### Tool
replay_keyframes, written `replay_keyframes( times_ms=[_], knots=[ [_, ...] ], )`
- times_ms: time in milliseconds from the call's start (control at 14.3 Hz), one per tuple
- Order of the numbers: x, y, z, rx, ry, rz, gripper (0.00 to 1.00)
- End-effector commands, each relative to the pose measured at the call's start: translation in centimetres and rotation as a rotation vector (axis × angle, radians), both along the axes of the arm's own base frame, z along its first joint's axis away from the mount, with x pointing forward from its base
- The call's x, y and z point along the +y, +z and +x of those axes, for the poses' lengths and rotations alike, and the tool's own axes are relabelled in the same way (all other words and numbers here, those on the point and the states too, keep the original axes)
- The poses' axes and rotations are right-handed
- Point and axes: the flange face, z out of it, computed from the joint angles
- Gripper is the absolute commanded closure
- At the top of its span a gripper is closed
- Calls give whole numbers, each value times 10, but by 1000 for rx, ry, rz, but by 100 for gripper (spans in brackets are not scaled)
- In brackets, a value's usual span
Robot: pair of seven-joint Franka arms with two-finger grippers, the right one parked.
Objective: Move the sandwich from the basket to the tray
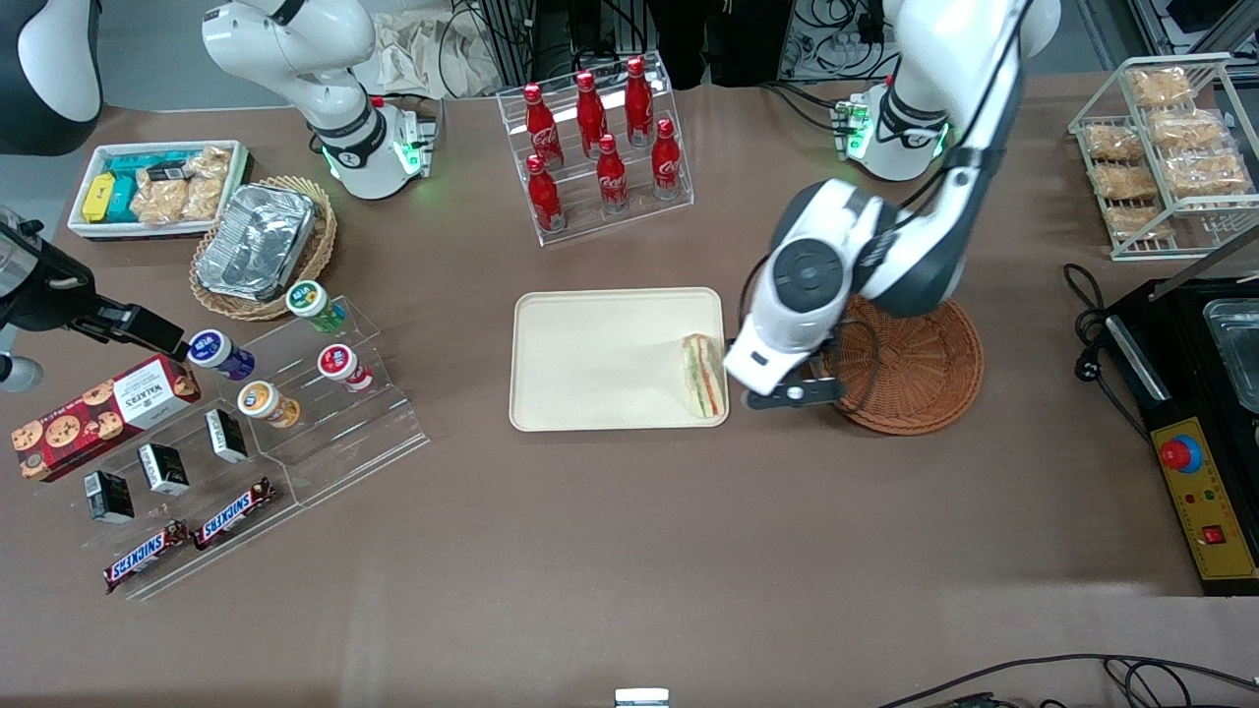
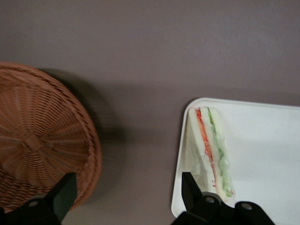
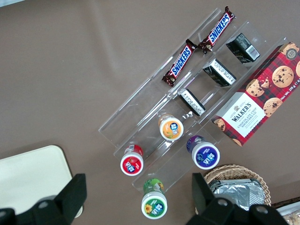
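Note:
The sandwich (image 1: 702, 376) (image 2: 211, 150) lies on the cream tray (image 1: 590, 344) (image 2: 267, 136), on its side, against the rim at the end nearest the basket. The reddish-brown wicker basket (image 1: 915, 369) (image 2: 33, 140) stands beside the tray toward the working arm's end, with nothing showing in it. My left gripper (image 1: 795, 391) (image 2: 126, 194) hovers over the bare strip of table between tray and basket. It is open and holds nothing; one finger (image 2: 190, 192) is over the tray's rim next to the sandwich, the other (image 2: 63, 194) over the basket's edge.
A clear rack of red cola bottles (image 1: 600, 147) stands farther from the front camera than the tray. A tiered acrylic stand of snacks (image 1: 285, 393) and a tan basket holding a foil container (image 1: 261, 246) lie toward the parked arm's end. A black machine (image 1: 1200, 423) sits at the working arm's end.

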Motion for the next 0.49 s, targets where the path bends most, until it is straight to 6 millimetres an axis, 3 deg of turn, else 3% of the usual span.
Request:
replay_keyframes(
  times_ms=[0,209,419],
  knots=[
    [51,51,8,-18,-12,-13,1],
    [93,96,11,-46,-96,-25,1],
    [154,129,14,-43,-126,-43,1]
  ],
)
